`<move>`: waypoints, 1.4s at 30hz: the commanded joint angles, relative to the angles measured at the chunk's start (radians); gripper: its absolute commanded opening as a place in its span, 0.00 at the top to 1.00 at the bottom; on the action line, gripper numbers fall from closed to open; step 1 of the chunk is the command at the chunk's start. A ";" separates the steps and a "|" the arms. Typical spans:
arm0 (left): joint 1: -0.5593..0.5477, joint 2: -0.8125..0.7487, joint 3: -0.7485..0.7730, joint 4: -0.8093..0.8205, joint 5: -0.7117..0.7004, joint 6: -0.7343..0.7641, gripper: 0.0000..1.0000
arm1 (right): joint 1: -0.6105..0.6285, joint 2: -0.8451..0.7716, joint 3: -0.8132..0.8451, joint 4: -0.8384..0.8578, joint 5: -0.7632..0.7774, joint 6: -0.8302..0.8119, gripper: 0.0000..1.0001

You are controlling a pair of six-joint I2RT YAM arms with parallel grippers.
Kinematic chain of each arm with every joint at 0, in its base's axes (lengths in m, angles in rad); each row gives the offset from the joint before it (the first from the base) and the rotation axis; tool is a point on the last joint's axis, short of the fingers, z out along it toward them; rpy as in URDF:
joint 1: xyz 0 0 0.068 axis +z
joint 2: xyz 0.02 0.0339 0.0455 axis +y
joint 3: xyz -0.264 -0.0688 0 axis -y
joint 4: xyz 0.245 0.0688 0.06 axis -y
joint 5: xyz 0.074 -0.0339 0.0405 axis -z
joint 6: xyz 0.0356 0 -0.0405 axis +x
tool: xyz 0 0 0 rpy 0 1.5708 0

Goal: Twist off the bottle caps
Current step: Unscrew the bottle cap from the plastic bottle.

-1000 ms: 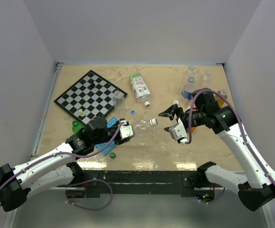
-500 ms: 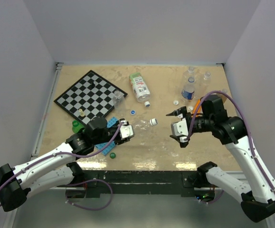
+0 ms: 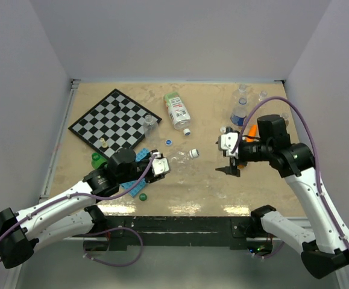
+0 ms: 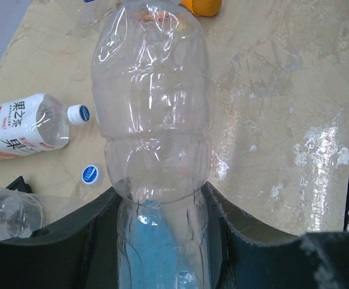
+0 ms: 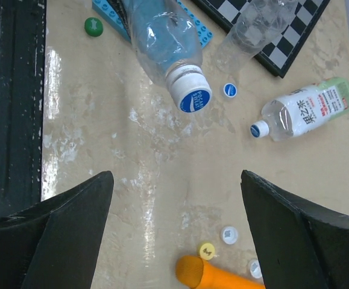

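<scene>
My left gripper (image 3: 160, 168) is shut on the lower body of a clear bottle (image 3: 177, 158) that lies pointing right; in the left wrist view the fingers (image 4: 234, 223) squeeze the bottle (image 4: 153, 114). Its white cap with a blue top (image 3: 193, 153) is on the neck and also shows in the right wrist view (image 5: 192, 96). My right gripper (image 3: 227, 158) is open and empty above the table, right of that cap and apart from it; its jaws stand wide in the right wrist view (image 5: 175, 180). A labelled bottle (image 3: 177, 110) lies behind with its cap (image 3: 187, 130) on.
A loose blue cap (image 3: 169, 142) and a green cap (image 3: 143, 195) lie on the table. An orange toy (image 5: 222, 276) with small loose caps (image 5: 229, 234) lies under my right gripper. A chessboard (image 3: 111, 120) is at the back left, upright bottles (image 3: 239, 114) at the back right.
My right gripper has drawn back to the right, away from the held bottle's cap, and turned. The left gripper and its bottle have not moved.
</scene>
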 commanded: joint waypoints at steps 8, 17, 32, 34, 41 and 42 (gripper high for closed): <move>0.003 -0.032 0.004 0.015 -0.082 -0.010 0.99 | -0.048 0.155 0.152 0.038 -0.151 0.244 0.11; 0.001 -0.035 0.004 0.013 -0.120 -0.010 0.99 | -0.071 0.284 0.187 0.090 -0.271 0.376 0.12; 0.003 -0.032 0.004 0.015 -0.131 -0.009 0.99 | -0.078 0.282 0.155 0.248 -0.260 0.657 0.12; 0.003 -0.032 0.004 0.015 -0.131 -0.009 0.99 | -0.078 0.278 0.148 0.282 -0.262 0.735 0.12; 0.003 -0.032 0.006 0.015 -0.128 -0.009 0.99 | -0.078 0.252 0.128 0.372 -0.229 0.894 0.10; 0.003 -0.032 0.006 0.015 -0.129 -0.009 0.99 | -0.078 0.250 0.120 0.389 -0.225 0.911 0.10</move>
